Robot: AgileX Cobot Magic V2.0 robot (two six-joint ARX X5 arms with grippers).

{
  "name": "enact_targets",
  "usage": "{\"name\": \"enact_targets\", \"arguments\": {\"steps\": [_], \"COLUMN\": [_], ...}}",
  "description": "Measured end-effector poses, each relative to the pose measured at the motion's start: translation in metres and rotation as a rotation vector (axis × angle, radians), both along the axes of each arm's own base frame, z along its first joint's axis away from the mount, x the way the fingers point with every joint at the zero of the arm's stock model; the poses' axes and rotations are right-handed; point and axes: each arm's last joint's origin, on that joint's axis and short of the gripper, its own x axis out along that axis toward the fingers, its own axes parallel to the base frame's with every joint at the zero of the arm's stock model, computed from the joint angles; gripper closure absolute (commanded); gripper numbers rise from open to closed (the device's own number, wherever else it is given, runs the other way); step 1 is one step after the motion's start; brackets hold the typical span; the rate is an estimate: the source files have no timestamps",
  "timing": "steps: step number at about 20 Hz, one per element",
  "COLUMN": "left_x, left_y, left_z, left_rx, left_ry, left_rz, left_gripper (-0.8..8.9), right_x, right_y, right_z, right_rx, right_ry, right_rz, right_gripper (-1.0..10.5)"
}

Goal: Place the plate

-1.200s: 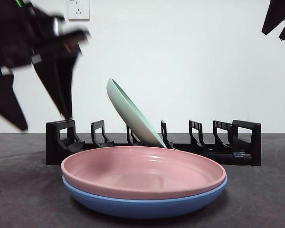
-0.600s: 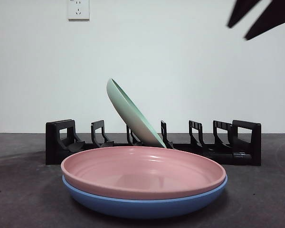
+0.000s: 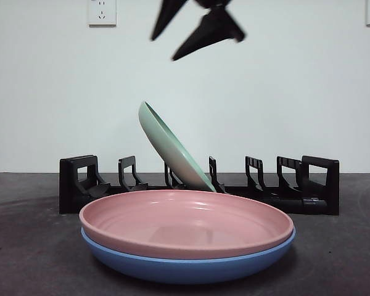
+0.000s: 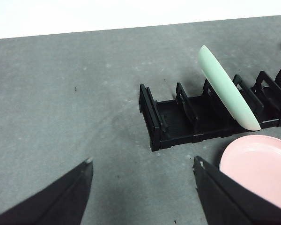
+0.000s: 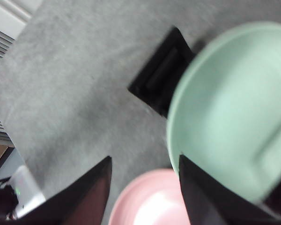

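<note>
A pale green plate [image 3: 172, 148] leans tilted in a slot of the black rack [image 3: 74, 185]. In front of the rack a pink plate [image 3: 185, 222] lies stacked on a blue plate [image 3: 185, 269]. My right gripper [image 3: 164, 49] hangs open and empty high above the green plate; its wrist view looks down on the green plate [image 5: 229, 112], the rack [image 5: 161, 77] and the pink plate [image 5: 150, 201]. My left gripper [image 4: 143, 161] is open and empty, off to the rack's end, well clear of the rack [image 4: 178, 117], green plate [image 4: 227, 89] and pink plate [image 4: 262, 164].
The rack has several free slots on both sides of the green plate. A dark grey table [image 3: 24, 246] runs back to a white wall with a socket [image 3: 102, 12].
The left arm has pulled out of the front view at the upper left. The right gripper has swept from the top right corner to above the green plate.
</note>
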Motion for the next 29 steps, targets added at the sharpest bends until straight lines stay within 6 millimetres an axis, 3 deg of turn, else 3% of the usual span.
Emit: {"name": "enact_targets", "arguments": {"steps": [3,6,22,27,29], "left_x": [0.0,0.0,0.0,0.0,0.0], "left_y": [0.0,0.0,0.0,0.0,0.0], "left_z": [0.0,0.0,0.0,0.0,0.0], "left_rx": [0.0,-0.001,0.001,0.001,0.001], "left_ry": [0.0,0.001,0.0,0.0,0.0], "left_rz": [0.0,0.0,0.002,0.002,0.002], "left_gripper": [4.73,4.73,4.73,4.73,4.73], "right_x": [0.018,0.026,0.039,0.035,0.034], "right_y": [0.024,0.035,0.053,0.059,0.06], "right_z": [-0.012,-0.029,-0.066,-0.069,-0.07], "right_rx": [-0.045,-0.116,-0.164,-0.172,-0.185], "right_ry": [-0.015,-0.021,0.024,0.029,0.037], "right_rz": [-0.019,-0.05,-0.039,-0.023,-0.026], "right_gripper": [7.2,7.2,7.2,9.4,9.4]}}
